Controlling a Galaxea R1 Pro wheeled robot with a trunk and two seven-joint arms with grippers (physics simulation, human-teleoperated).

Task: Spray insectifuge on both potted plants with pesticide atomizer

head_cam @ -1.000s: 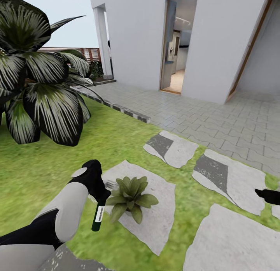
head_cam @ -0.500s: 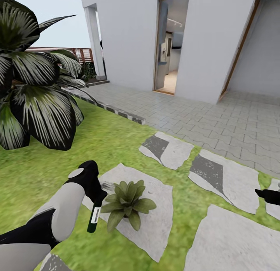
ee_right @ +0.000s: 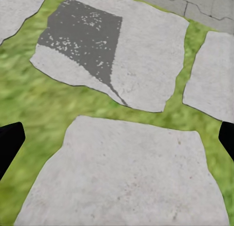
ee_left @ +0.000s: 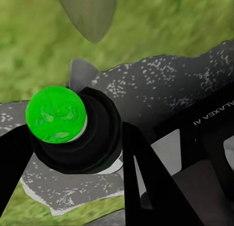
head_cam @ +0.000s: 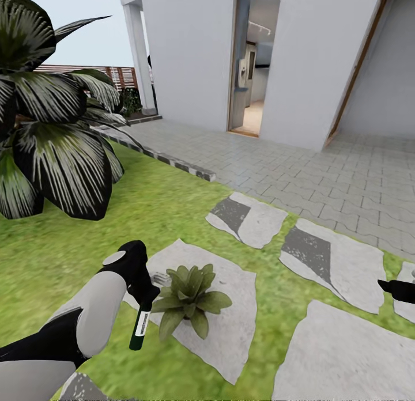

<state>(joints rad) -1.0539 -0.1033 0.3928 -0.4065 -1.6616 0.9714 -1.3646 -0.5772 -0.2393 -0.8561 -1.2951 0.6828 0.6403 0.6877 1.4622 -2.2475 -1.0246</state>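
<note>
Pesticide atomizer [head_cam: 140, 328] hung clamped in the left gripper [head_cam: 145, 293], spray head visible, beside the potted plant [head_cam: 189, 298]; right gripper [ee_right: 117, 143] gaped, fingertips visible.

Big dark palm-like plant with white-striped leaves [head_cam: 55, 130] far left on the lawn. Irregular grey stepping stones [head_cam: 331, 263] set in grass, two with darker patches. Grey brick paving [head_cam: 300, 165] runs to the white house wall [head_cam: 190, 49]; open doorway [head_cam: 251, 61] shows an interior, possibly a kitchen. Brown slatted fence [head_cam: 112, 74] behind.
</note>
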